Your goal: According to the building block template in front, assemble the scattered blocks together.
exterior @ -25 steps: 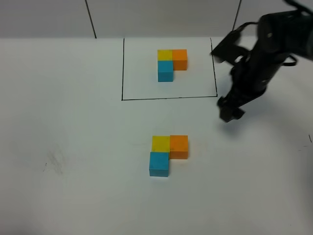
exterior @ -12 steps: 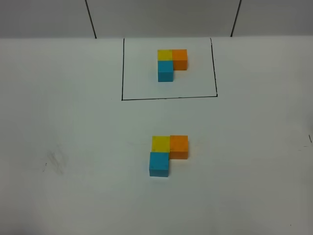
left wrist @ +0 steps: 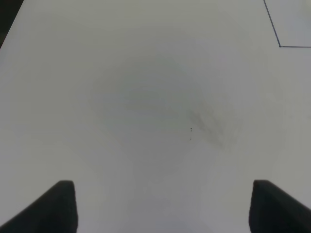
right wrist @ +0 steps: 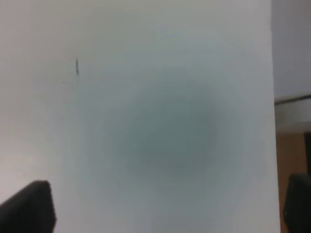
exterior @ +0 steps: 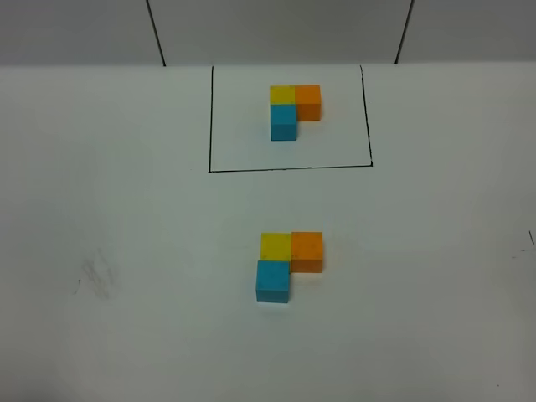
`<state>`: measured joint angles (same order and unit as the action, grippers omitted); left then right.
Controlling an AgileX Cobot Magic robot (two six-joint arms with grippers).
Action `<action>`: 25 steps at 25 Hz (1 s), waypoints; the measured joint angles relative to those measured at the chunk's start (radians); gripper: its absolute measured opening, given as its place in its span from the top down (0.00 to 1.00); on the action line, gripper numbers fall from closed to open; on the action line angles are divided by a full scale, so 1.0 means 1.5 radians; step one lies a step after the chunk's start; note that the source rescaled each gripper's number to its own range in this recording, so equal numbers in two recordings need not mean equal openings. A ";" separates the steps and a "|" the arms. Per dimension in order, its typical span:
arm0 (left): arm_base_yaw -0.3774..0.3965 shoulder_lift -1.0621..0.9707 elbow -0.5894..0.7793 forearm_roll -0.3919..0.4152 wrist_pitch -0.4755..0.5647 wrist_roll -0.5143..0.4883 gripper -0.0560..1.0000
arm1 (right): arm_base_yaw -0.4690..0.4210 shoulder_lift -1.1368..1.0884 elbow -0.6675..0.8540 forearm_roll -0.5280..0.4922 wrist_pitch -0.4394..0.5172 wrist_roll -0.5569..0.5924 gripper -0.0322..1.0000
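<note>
left hand (left wrist: 158, 206): fingers wide apart over bare white tabotop, holding nothing; a corner of the black drawn rectangle (left wrist: 281, 44) lies well ahead of it. right hand (right wrist: 167, 208): fingers spread wide, empty. the scattered blocks (exterior: 287, 261) sit joined in an l, near the building block template (exterior: 293, 109), neither by any hand.

On the white desk (exterior: 126, 209) the building block template (exterior: 293, 109) sits inside its black rectangle (exterior: 289, 168) near the far edge. The scattered blocks (exterior: 287, 264) stand joined in the same L nearer the front edge, well apart from it.
</note>
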<state>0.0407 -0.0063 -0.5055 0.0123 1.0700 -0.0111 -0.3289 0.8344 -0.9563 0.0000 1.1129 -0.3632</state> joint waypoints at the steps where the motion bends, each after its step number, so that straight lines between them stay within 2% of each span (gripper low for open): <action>1: 0.000 0.000 0.000 0.000 0.000 0.000 0.44 | 0.014 -0.037 0.016 0.008 -0.003 0.000 0.09; 9: 0.000 0.000 0.000 0.000 0.000 0.000 0.44 | 0.167 -0.259 0.137 0.010 -0.056 0.000 0.14; 12: 0.000 0.000 0.000 0.000 0.000 0.000 0.44 | 0.206 -0.314 0.179 0.013 -0.070 0.001 0.15; 18: 0.000 0.000 0.000 0.000 0.000 0.000 0.44 | 0.221 -0.447 0.241 0.040 -0.071 0.005 0.16; 25: 0.000 0.000 0.000 0.000 0.000 0.000 0.44 | 0.221 -0.527 0.291 0.047 -0.025 0.057 0.19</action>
<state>0.0407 -0.0063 -0.5055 0.0123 1.0700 -0.0111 0.0032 0.0446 -0.5203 0.0705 1.0749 -0.2781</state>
